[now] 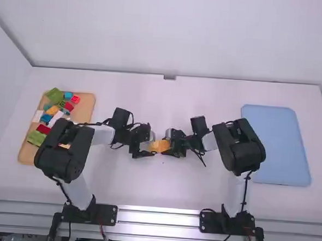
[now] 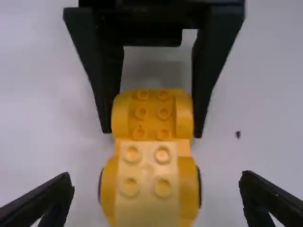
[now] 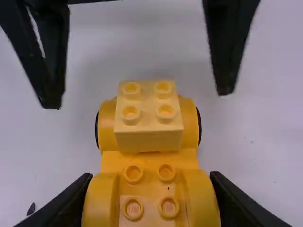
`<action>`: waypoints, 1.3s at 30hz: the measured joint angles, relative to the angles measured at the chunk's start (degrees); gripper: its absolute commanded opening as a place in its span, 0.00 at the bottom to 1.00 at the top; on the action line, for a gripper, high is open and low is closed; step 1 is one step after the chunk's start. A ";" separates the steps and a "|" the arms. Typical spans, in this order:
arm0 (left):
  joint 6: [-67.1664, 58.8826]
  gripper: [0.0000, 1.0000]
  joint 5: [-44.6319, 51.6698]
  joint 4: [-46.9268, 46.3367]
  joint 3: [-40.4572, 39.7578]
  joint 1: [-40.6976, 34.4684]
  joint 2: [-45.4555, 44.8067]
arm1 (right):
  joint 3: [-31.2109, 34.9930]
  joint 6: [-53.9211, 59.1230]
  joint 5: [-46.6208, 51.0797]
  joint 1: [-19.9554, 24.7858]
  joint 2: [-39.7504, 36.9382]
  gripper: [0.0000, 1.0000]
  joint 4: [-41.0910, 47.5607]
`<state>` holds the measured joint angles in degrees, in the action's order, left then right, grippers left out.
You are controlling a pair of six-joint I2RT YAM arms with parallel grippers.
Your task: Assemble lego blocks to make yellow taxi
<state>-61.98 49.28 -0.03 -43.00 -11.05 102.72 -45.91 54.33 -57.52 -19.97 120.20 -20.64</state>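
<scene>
my right gripper (image 3: 151, 181) clamps the car (image 3: 149, 160); i should centre my spread left gripper (image 2: 156, 180) around the pale block (image 3: 148, 101) before closing

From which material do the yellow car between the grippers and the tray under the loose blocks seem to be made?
The yellow car looks like hard plastic, smooth with a soft sheen: it has moulded round studs. The tray may be matt wood, going by its tan colour, but I see no grain, so cardboard is possible.
</scene>
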 measured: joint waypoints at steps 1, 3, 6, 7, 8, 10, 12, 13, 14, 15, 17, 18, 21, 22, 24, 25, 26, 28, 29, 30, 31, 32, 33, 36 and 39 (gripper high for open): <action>0.02 0.53 0.59 -1.70 -0.46 0.26 -0.81 | 0.00 0.00 0.02 -0.02 0.00 0.54 0.00; -0.13 0.20 1.27 -3.50 -1.88 0.79 -2.45 | 0.00 0.04 0.02 0.00 0.00 0.54 0.00; -0.15 0.02 1.75 -3.82 -3.26 0.98 -3.58 | 0.00 0.00 0.04 -0.02 0.00 0.54 0.00; -0.22 0.02 2.01 -3.76 -3.85 0.96 -4.07 | 0.00 0.00 0.02 -0.02 0.00 0.54 0.00; -0.24 0.02 2.14 -3.78 -3.87 0.94 -4.15 | 0.00 0.02 0.02 -0.02 0.00 0.54 -0.02; -0.20 0.02 2.12 -4.09 -3.85 0.61 -4.13 | 0.00 -0.02 0.02 0.00 0.00 0.54 -0.02; -0.20 0.02 2.14 -4.07 -3.76 0.17 -3.93 | 0.00 0.02 0.02 0.00 0.00 0.54 -0.02; -0.20 0.02 2.16 -4.09 -3.76 -0.09 -3.65 | 0.00 0.04 0.00 -0.02 0.00 0.54 -0.02; -0.20 0.02 2.14 -4.26 -3.76 -0.33 -2.99 | 0.00 0.02 0.02 0.00 0.00 0.54 -0.02; -0.20 0.02 2.14 -4.26 -3.74 -0.39 -2.64 | 0.00 0.02 0.02 -0.02 0.00 0.54 -0.02; 0.26 0.02 2.12 -4.00 -3.45 -0.44 -1.36 | 0.00 0.04 0.02 0.00 0.00 0.54 -0.02; 0.48 0.02 2.12 -3.93 -3.32 -0.44 -0.50 | 0.00 0.02 0.02 -0.02 0.00 0.54 -0.02; 0.70 0.02 2.23 -3.48 -3.13 -0.44 1.27 | 0.00 0.02 0.02 0.00 0.00 0.54 -0.02; 0.74 0.02 2.67 -3.30 -3.13 -0.44 1.64 | 0.00 0.11 0.00 -0.02 0.00 0.54 -0.02; 0.90 0.02 3.43 -2.93 -3.13 -0.44 2.10 | 0.00 0.24 0.00 -0.02 0.00 0.54 -0.04; 0.87 0.02 3.63 -2.78 -3.13 -0.44 2.25 | 0.00 0.24 0.00 0.00 0.00 0.54 0.00; 0.87 0.02 3.67 -2.73 -3.13 -0.42 2.29 | 0.00 0.22 0.00 0.00 0.00 0.54 0.04; 0.85 0.02 4.35 -2.03 -3.13 -0.44 2.84 | 0.00 0.31 0.02 0.00 0.00 0.54 0.00; 0.87 0.02 4.70 -1.84 -3.13 -0.44 3.02 | 0.00 0.44 0.02 0.00 0.00 0.54 0.00; 0.90 0.02 4.72 -1.81 -3.13 -0.44 3.10 | 0.00 0.55 0.00 0.00 0.00 0.54 0.00; 0.98 0.02 4.96 -1.75 -3.17 -0.42 3.28 | 0.00 0.72 0.02 0.00 0.00 0.54 0.02; 0.98 0.02 5.20 -1.81 -3.26 -0.44 3.52 | 0.00 0.96 0.02 0.00 0.00 0.54 0.04; 0.98 0.02 5.35 -1.86 -3.34 -0.42 3.61 | 0.00 1.03 0.02 -0.02 0.00 0.54 0.04; 2.43 0.02 5.35 -0.61 -3.56 -0.44 4.28 | 0.00 1.09 0.09 0.00 0.00 0.54 0.00; 4.17 0.02 5.95 0.74 -3.56 -0.57 5.22 | 0.00 1.09 0.31 -0.02 0.00 0.54 -0.13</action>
<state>-57.80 55.22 0.71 -46.57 -11.62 107.94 -45.91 55.42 -57.21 -19.99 120.20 -20.78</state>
